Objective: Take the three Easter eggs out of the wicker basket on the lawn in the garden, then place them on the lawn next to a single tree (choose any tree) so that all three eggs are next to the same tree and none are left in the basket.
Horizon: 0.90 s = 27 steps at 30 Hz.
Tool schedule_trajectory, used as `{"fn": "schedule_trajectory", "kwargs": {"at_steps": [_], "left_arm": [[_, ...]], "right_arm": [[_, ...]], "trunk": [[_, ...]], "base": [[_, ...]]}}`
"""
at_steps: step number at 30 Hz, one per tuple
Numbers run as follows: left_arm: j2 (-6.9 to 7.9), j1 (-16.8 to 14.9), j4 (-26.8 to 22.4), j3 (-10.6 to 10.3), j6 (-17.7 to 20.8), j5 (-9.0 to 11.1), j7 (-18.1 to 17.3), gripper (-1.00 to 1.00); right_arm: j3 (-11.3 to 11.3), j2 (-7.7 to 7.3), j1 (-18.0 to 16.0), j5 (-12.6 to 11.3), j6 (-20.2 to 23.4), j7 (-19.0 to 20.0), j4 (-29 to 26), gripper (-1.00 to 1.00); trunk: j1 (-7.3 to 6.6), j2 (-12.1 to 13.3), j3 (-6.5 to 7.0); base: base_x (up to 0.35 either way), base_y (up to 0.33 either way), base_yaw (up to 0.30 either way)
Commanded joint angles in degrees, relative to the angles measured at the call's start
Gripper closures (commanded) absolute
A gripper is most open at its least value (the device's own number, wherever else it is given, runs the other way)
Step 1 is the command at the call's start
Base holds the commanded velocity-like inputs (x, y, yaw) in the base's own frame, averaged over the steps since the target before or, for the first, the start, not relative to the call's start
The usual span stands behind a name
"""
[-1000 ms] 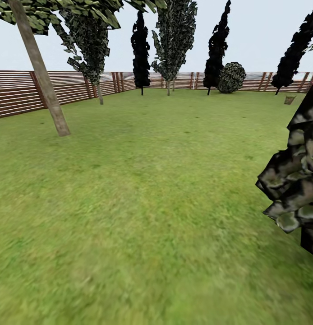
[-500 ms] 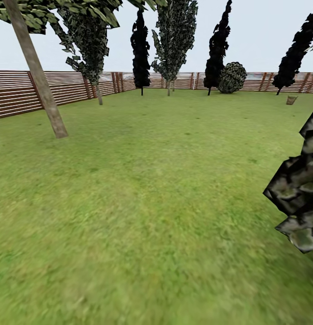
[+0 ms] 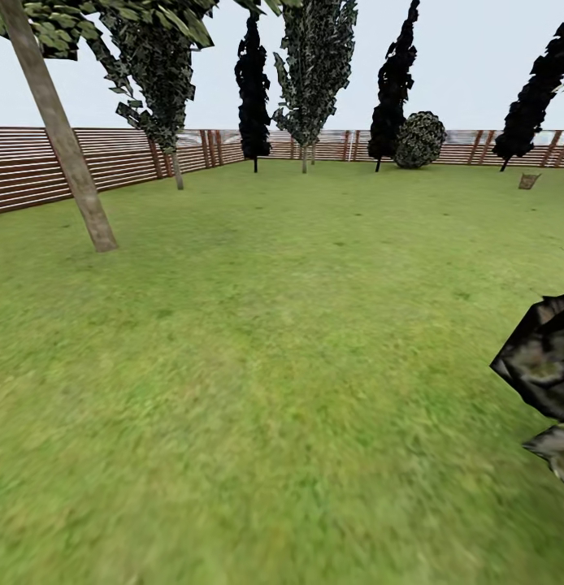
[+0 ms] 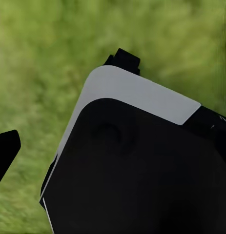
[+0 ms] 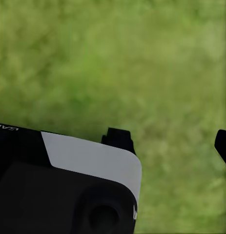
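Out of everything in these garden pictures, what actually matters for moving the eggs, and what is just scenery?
Matters for the job:
wicker basket, far off near the fence
lawn
bare-trunked tree

Just scenery:
slat fence
dark cypresses
round bush
dark foliage close at the right edge

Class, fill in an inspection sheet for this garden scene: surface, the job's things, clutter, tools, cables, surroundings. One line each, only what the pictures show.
Surface: the lawn, flat mottled green grass, blurred close to the camera.
Job's things: a small brown object, possibly the wicker basket, stands far off on the grass near the fence, too small to confirm; a tree with a bare leaning trunk stands at the head view's left.
Clutter: nothing seen.
Tools: the wrist views show dark housing over grass; open or shut cannot be told.
Cables: nothing seen.
Surroundings: a brown slat fence, dark cypresses, a round bush, rough dark foliage close at the right edge, pale sky.
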Motion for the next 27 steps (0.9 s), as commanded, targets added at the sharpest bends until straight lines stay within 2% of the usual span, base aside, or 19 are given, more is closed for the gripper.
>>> {"fn": "schedule_trajectory", "kwargs": {"at_steps": [1, 27], "left_arm": [[0.01, -0.06, 0.06, 0.34, 0.09, -0.07, 0.14, -1.00], [0.01, -0.07, 0.06, 0.34, 0.09, -0.07, 0.14, -1.00]], "right_arm": [[0.07, 0.00, -0.08, 0.23, -0.32, 0.01, 0.19, -1.00], [0.07, -0.08, -0.08, 0.23, -0.32, 0.01, 0.19, -1.00]], "trunk": [[0.03, -0.02, -0.05], [0.03, -0.02, -0.05]], "base": [[0.326, 0.000, 0.000], [0.326, 0.000, 0.000]]}}
